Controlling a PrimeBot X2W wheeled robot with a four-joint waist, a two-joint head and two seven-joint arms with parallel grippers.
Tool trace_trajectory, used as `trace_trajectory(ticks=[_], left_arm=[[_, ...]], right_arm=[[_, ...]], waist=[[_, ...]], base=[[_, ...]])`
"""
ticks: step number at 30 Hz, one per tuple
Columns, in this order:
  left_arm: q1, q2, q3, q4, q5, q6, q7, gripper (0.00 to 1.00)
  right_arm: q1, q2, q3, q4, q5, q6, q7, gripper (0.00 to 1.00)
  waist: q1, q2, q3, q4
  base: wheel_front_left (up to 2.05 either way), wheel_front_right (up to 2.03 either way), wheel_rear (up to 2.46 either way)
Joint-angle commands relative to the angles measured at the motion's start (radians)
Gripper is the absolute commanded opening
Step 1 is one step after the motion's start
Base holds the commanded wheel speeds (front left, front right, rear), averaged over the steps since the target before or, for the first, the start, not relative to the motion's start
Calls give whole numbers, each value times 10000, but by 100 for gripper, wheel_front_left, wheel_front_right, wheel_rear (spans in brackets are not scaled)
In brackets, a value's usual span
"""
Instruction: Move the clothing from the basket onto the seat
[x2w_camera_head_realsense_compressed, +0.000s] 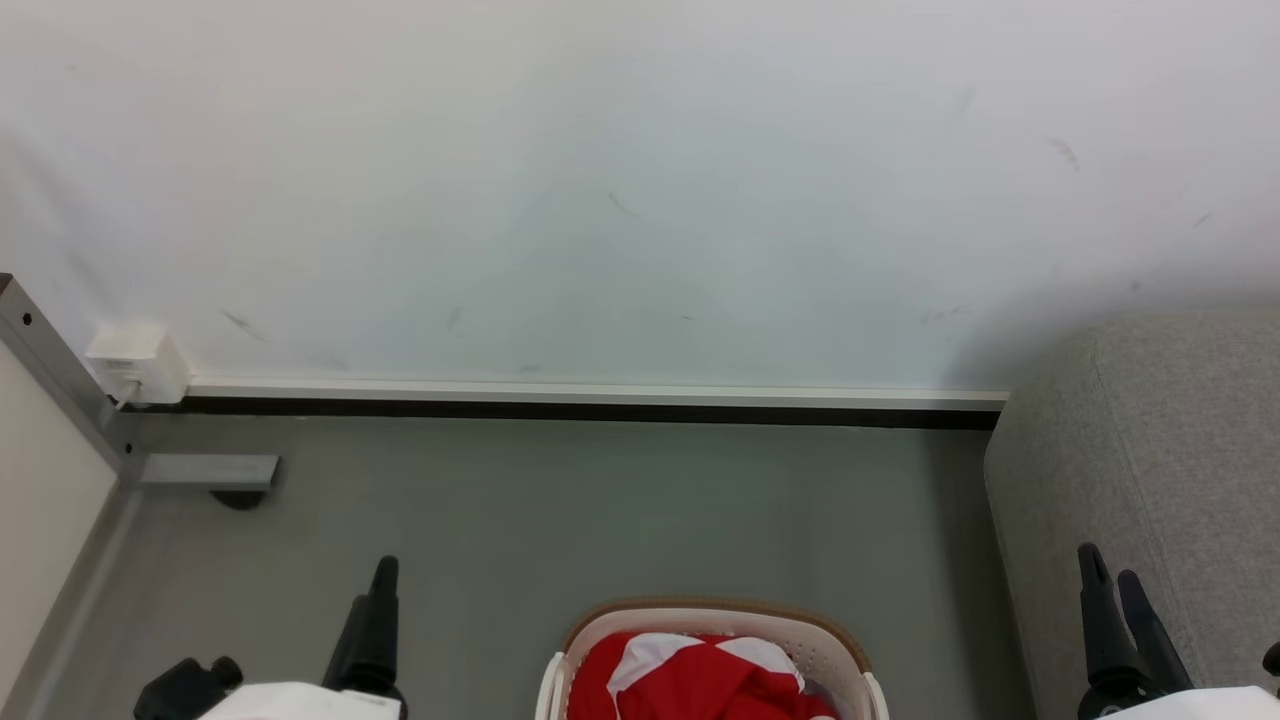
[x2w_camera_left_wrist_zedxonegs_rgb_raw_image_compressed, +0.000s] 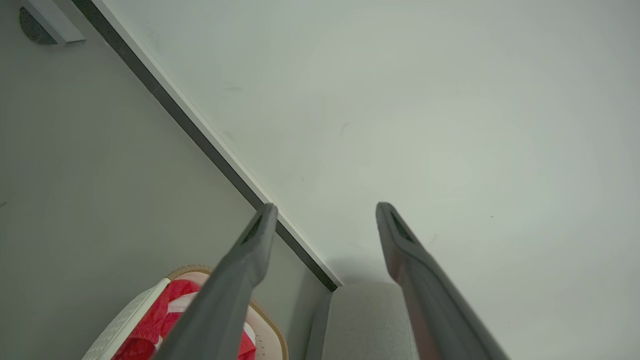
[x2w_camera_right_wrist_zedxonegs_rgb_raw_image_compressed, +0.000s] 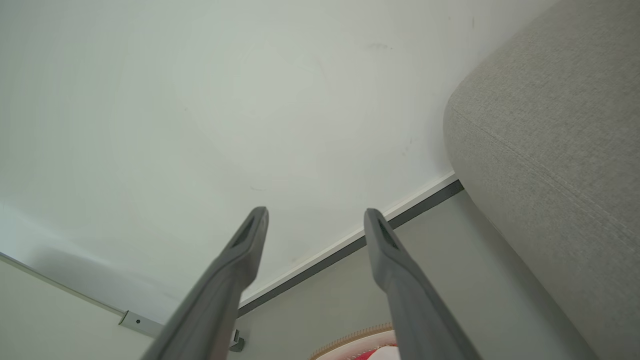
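In basket: red-white clothing. Left claw, right claw spread, empty; seat weave clear at right wrist.

Bright, even, diffuse indoor light, slightly cool cast. Soft shadow on scuffed white wall beside light-grey woven-fabric sofa. Head view sharp; wrist views slightly softer.

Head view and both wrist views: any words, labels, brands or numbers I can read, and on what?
None: no text can be read in any view.
The basket, the red and white clothing, the sofa, the wall box and the wall show no print, label or number.
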Motion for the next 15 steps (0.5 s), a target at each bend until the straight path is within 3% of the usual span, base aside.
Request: trace_trajectory(ticks=[1, 15], left_arm=[[-114, 83, -67, -144, 525, 29, -141, 100], [17, 97, -269, 20, 2902, 159, -569, 100]], right_arm=[[-50, -168, 67, -167, -444, -7, -124, 100], [16, -271, 326, -18, -2483, -10, -550, 100]], waist=[[0, 0, -10, 5], [0, 0, -53, 77]], base=[[0, 0, 0], [0, 0, 0]])
